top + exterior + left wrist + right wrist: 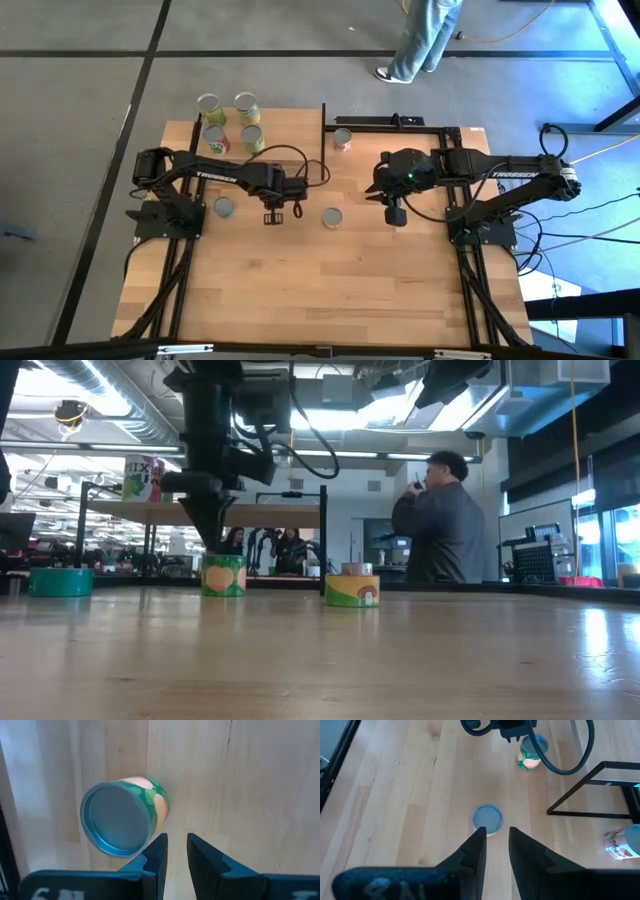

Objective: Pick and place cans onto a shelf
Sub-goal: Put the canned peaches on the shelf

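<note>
A green-and-peach can (pixel 150 795) with a silvery top stands upright on the table, also in the low view (pixel 224 575). My left gripper (pixel 272 215) points down beside it, fingers (pixel 161 851) nearly together and empty; I cannot tell whether they touch it. My right gripper (pixel 396 214) hangs open and empty, with a second can (pixel 487 817) just ahead of it, also in the high view (pixel 332 217). A red-labelled can (pixel 342 138) stands near the black upright panel (pixel 323 125). Several cans (pixel 246 102) cluster at the shelf (pixel 285 115); four stand on its board (pixel 270 513).
A low teal can (pixel 60 581) stands at the left under the shelf. A black metal frame (pixel 400 122) lies along the table's far right part. A person (pixel 440 520) stands beyond the far edge. Bare tabletop (pixel 320 290) fills the near half.
</note>
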